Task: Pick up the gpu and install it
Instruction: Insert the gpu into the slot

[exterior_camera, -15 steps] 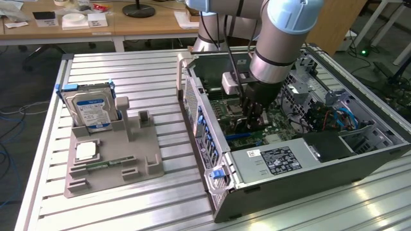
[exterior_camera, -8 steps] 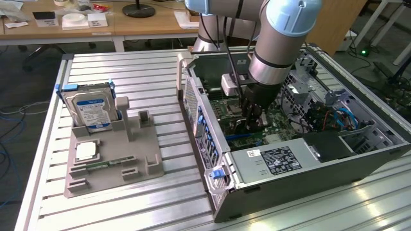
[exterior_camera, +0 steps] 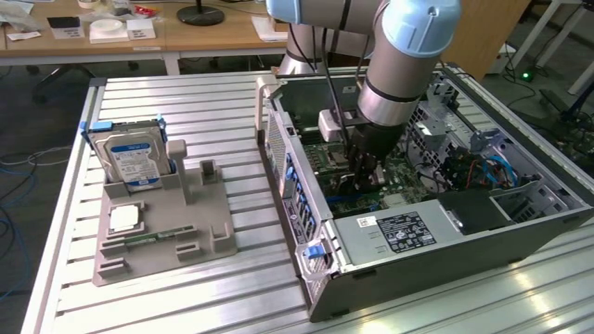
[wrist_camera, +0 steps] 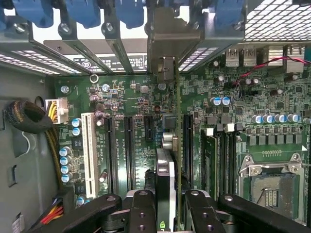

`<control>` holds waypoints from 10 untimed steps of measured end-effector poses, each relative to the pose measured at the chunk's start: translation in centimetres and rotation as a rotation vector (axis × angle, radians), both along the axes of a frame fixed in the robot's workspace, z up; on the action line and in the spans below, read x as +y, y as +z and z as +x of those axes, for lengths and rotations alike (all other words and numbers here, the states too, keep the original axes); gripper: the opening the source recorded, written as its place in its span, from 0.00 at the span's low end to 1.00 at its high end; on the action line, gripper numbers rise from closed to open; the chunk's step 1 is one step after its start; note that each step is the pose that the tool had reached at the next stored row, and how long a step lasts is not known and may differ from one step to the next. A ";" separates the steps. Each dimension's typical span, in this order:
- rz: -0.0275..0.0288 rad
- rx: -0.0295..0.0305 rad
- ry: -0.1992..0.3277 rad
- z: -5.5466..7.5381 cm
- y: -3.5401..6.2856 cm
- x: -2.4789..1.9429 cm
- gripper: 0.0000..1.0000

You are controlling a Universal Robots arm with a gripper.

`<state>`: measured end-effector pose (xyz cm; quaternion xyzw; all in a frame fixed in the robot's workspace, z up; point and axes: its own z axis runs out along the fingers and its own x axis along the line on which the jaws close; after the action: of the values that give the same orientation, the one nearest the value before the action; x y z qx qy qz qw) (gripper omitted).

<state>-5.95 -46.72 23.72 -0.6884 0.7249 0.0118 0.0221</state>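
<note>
A: What are you looking at?

B: A ribbed metal bench (exterior_camera: 186,104) with desks behind it. An open computer case (exterior_camera: 436,229) lies near its right edge in the exterior view; your arm reaches down into it.

A: And the gpu?

B: Your gripper (wrist_camera: 169,206) is clamped on the gpu (wrist_camera: 165,179). The wrist view shows it edge-on, upright over the motherboard (wrist_camera: 131,97), its silver bracket (wrist_camera: 167,43) among the rear slot covers. From outside, the arm hides the card.

A: Anything else about?

B: A grey holder (exterior_camera: 167,229) near the bench's left edge carries an upright hard drive (exterior_camera: 135,158) and a small square chip (exterior_camera: 125,218). Inside, a white slot (wrist_camera: 89,150) sits beside the card.
</note>
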 end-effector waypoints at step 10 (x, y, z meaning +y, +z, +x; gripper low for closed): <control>0.0002 0.0002 0.000 0.0 -0.48 0.00 0.28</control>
<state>-5.96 -46.72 23.24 -0.6883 0.7250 0.0120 0.0221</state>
